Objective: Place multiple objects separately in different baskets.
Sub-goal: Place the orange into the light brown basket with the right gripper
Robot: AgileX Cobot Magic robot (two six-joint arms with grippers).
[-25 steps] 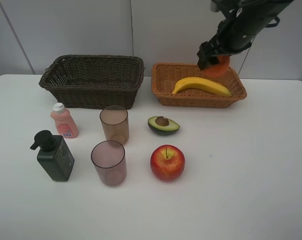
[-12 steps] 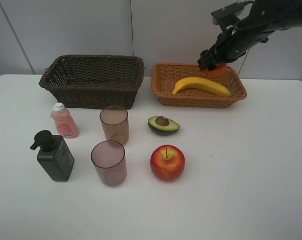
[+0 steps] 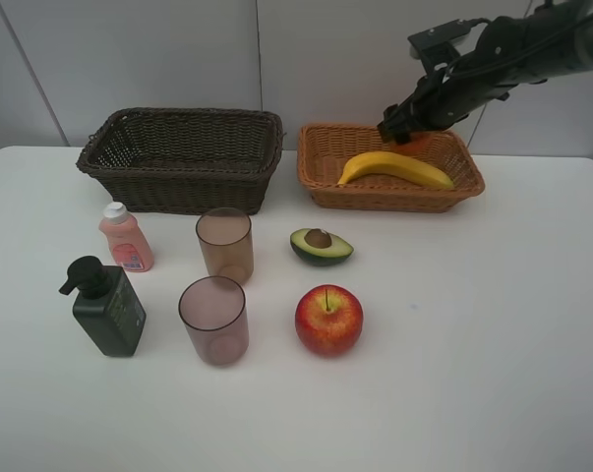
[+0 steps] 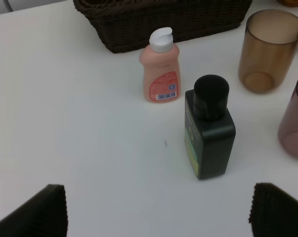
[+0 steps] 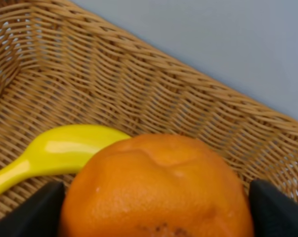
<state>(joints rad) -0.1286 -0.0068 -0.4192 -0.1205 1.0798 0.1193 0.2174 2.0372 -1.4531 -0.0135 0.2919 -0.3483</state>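
Two baskets [image 3: 109, 162] [image 3: 321, 187], two cups [image 3: 224, 246] [image 3: 213, 321], two bottles [image 3: 127, 238] [image 3: 107, 307], four fruits [image 3: 394, 168] [image 3: 322, 246] [image 3: 328, 319], orange [image 5: 158, 192] seemingly gripped.

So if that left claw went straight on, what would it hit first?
Likely the dark green pump bottle ahead of the open left gripper; depth is unclear, so perhaps the table first.

light: bright, even | shadows: faint, soft under the apple [image 3: 328, 320] | glare: sheen on banana [image 5: 64, 153] | blur: orange [image 5: 158, 192] close-up kinda soft

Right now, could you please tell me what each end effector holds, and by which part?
Right end effector grips the orange by its opposite sides; left end effector is open, holding nothing.
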